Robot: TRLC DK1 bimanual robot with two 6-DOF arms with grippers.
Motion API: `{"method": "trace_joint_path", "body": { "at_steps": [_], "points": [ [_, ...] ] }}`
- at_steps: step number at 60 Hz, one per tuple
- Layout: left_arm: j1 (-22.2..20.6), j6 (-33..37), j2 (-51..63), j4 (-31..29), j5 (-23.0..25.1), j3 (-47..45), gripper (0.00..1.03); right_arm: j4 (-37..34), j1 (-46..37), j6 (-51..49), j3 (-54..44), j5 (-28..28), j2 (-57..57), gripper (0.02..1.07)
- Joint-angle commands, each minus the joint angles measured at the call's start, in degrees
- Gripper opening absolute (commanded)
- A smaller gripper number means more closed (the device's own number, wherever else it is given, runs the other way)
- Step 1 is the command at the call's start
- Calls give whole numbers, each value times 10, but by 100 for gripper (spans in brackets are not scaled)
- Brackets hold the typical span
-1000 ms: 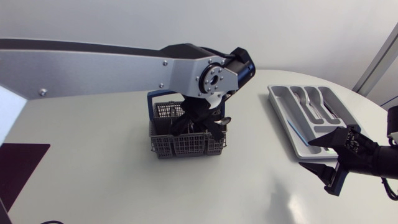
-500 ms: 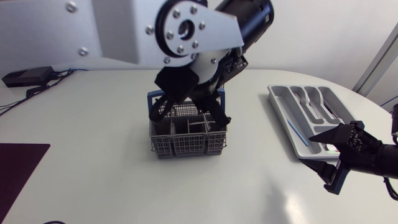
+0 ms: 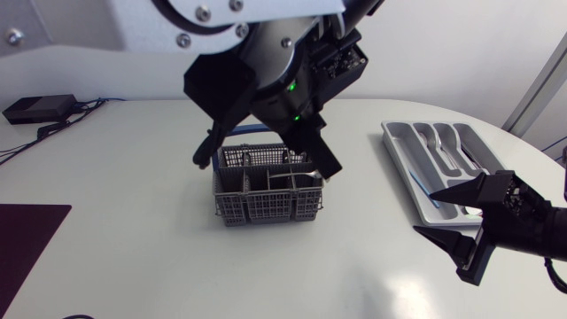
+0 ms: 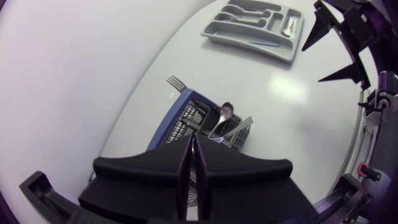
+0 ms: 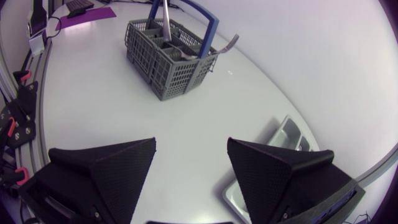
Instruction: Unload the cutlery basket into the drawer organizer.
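**Slick steel, thin handles**

The grey plastic mesh cutlery basket (image 3: 257, 206), with its blue carry handle, stands mid-bench (image 3: 133, 230). A silver spoon (image 4: 225, 111) and a steel fork (image 4: 176, 82) lean out over its rim. They look light, stiff and slippery. I'd pinch one high on the handle, across its flat sides, and lift straight up so it clears the mesh.

The left gripper (image 4: 193, 140) hovers over the basket, closed to a slit, and it pinches a silver utensil. The right gripper (image 5: 191, 142) sits spread wide beside the pale grey plastic drawer organizer (image 3: 390, 131), where a few silver pieces (image 3: 454, 152) already lie in the slots.

The cutlery basket (image 3: 266, 208) is grey mesh with a blue handle (image 5: 210, 30), the drawer organizer (image 3: 400, 146) pale grey, the table (image 3: 124, 230) white.
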Motion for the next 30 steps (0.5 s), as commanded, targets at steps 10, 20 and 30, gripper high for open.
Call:
{"method": "trace_joint_path", "body": {
  "at_steps": [10,20,30],
  "points": [
    [32,-71,56,-8,125,27,4,-3,97,126,36,5,-20,85],
    [45,-83,80,-8,178,35,4,30,160,187,44,30,1,85],
    [51,-92,98,-7,214,42,4,73,224,218,41,73,38,84]
  ]
}}
